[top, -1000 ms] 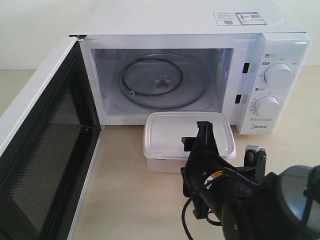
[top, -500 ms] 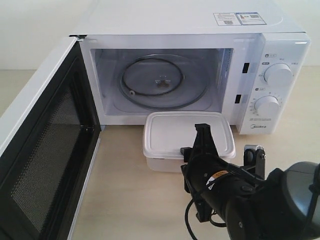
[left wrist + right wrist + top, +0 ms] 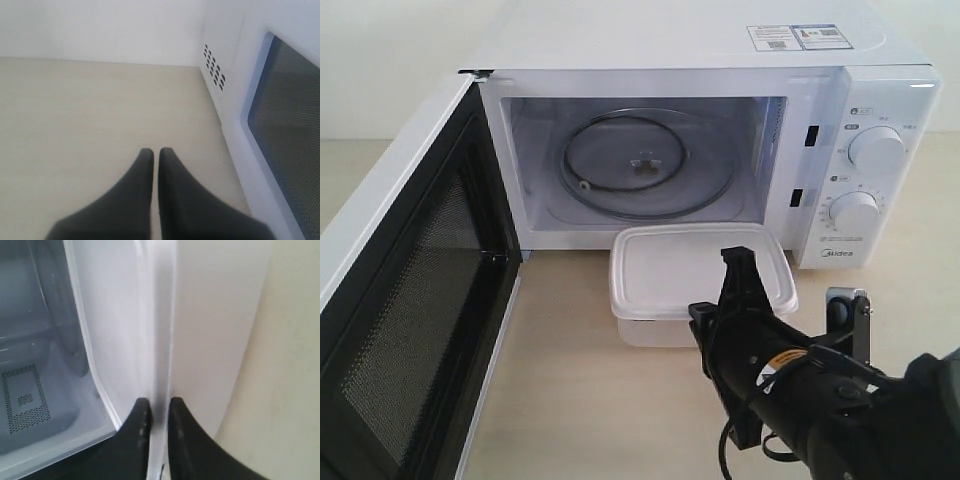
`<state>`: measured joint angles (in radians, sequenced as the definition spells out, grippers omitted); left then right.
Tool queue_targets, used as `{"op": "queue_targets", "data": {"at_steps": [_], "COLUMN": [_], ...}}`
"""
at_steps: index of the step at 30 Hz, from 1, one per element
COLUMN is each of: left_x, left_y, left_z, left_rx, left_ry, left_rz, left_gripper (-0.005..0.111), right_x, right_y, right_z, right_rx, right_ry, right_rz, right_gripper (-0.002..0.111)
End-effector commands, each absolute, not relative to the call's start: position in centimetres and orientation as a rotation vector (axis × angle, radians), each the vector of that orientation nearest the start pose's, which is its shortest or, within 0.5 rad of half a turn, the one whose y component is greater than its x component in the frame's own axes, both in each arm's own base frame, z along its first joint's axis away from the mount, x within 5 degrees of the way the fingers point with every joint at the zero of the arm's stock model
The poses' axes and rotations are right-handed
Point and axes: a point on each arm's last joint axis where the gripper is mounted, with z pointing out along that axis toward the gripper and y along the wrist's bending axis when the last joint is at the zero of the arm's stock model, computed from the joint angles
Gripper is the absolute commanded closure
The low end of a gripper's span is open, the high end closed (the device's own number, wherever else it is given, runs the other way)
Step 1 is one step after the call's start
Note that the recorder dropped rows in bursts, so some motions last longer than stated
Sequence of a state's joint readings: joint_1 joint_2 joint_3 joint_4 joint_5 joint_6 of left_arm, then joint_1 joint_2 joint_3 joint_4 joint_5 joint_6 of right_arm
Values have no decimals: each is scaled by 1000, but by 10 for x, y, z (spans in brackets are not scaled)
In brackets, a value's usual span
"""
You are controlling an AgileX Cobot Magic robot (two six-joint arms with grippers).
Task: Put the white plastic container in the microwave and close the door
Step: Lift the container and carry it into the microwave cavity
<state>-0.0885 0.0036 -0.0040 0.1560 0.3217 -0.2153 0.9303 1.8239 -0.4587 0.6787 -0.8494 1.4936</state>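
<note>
Right wrist view: my right pincer (image 3: 156, 402) is clenched on the white plastic container (image 3: 690, 265) rim. The container sits just before the microwave (image 3: 670, 40), back from the near edge of the table (image 3: 570, 400). Risk: a 1-edge grip, so it may tilt or slip.

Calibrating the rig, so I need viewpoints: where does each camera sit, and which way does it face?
Exterior: raised in front of the microwave, facing its open front; the right arm and right tool show, at the container.
Left wrist: behind the shut left tool, looking over the table along the door, its outer face.
Right wrist: behind the right tool, which pinches the container's rim; the microwave's inside lies beyond.
Shared: exterior and right wrist both show container, microwave and right tool.
</note>
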Motion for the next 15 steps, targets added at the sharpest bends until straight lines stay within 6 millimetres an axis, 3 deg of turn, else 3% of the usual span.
{"op": "queue_targets", "data": {"at_steps": [1, 15], "left_x": [54, 54], "left_y": [-1, -1], "left_z": [185, 185], "left_rx": [-16, -16], "left_ry": [1796, 1796], "left_rz": [-74, -74], "left_gripper": [102, 102], "right_x": [195, 179], "right_y": [179, 181], "right_z": [131, 175], "right_rx": [1352, 1080], "right_ry": [1741, 1886], "right_rz": [1234, 1262], "right_gripper": [109, 109]}}
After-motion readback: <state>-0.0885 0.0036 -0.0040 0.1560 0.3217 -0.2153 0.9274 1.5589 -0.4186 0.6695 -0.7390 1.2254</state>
